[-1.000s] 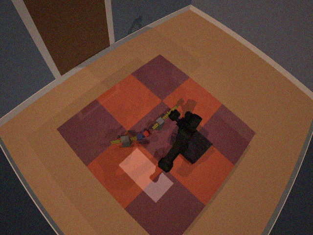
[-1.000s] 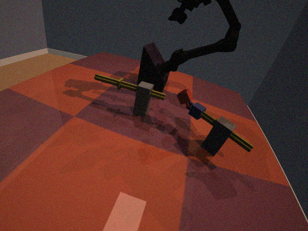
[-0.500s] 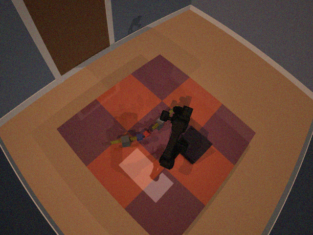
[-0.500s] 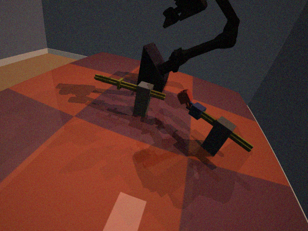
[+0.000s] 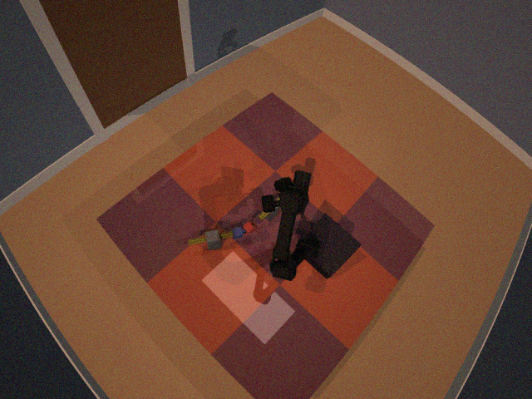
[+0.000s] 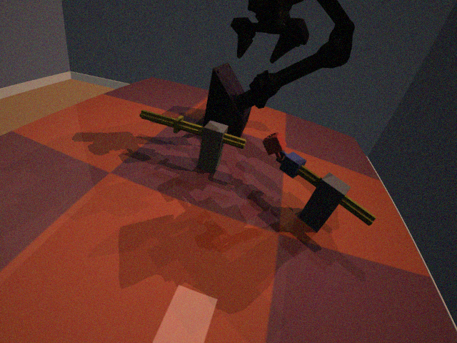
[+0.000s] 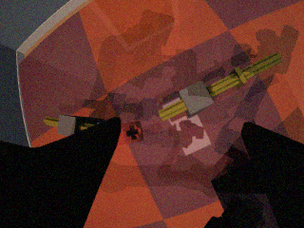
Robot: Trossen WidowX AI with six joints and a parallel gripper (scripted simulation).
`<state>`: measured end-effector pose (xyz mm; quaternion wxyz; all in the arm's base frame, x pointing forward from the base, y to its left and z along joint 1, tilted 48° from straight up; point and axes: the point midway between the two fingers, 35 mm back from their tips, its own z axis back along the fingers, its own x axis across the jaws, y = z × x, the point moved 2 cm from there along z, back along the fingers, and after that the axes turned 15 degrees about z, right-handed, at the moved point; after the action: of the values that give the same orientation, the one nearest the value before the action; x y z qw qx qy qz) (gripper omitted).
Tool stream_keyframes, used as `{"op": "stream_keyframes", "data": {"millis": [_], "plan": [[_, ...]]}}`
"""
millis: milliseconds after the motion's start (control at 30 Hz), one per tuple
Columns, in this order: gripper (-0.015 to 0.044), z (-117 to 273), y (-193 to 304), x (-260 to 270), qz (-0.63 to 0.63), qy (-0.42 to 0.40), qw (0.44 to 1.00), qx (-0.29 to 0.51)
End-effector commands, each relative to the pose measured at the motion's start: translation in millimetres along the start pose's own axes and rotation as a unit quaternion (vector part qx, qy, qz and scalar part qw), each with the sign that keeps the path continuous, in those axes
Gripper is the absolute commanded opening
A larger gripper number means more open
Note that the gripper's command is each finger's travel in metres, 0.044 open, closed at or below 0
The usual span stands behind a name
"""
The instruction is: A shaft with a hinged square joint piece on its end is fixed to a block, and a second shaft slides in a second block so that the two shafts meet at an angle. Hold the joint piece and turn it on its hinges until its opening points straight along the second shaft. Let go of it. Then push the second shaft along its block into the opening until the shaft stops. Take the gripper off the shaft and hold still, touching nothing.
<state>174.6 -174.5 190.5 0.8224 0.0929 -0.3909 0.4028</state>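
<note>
The red joint piece (image 5: 248,227) (image 6: 273,143) (image 7: 134,131) tilts up from its hinge at the blue part (image 5: 237,233) (image 6: 292,163). Its dark cross-shaped opening faces up towards the wrist camera. The first yellow shaft (image 5: 196,241) (image 6: 358,211) (image 7: 50,122) runs through the grey fixed block (image 5: 213,239) (image 6: 320,206) (image 7: 66,124). The second yellow shaft (image 6: 158,117) (image 7: 223,86), with a collar, passes through the second grey block (image 6: 211,147) (image 7: 196,98); its near end stands apart from the red piece. My gripper (image 6: 255,59) (image 7: 182,125) is open and empty, above the shafts.
The dark slab at the arm's base (image 5: 332,244) stands behind the second block in the exterior view. The arm (image 5: 285,232) (image 6: 306,68) covers part of the second shaft in the top view. A pale rectangle (image 5: 232,278) (image 6: 186,314) lies on the checkered surface.
</note>
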Motion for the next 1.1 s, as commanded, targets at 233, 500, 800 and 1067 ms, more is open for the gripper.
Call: {"op": "stream_keyframes", "data": {"millis": [233,500,800,1067], "plan": [[0.044,-41.3,5.2,15.4,0.167,-0.039,0.981,0.093],[0.044,-68.7,13.1,27.3,0.278,-0.077,0.945,0.152],[0.044,-71.8,14.0,28.5,0.309,-0.084,0.934,0.157],[0.044,-76.1,14.5,29.3,0.423,-0.102,0.886,0.162]]}}
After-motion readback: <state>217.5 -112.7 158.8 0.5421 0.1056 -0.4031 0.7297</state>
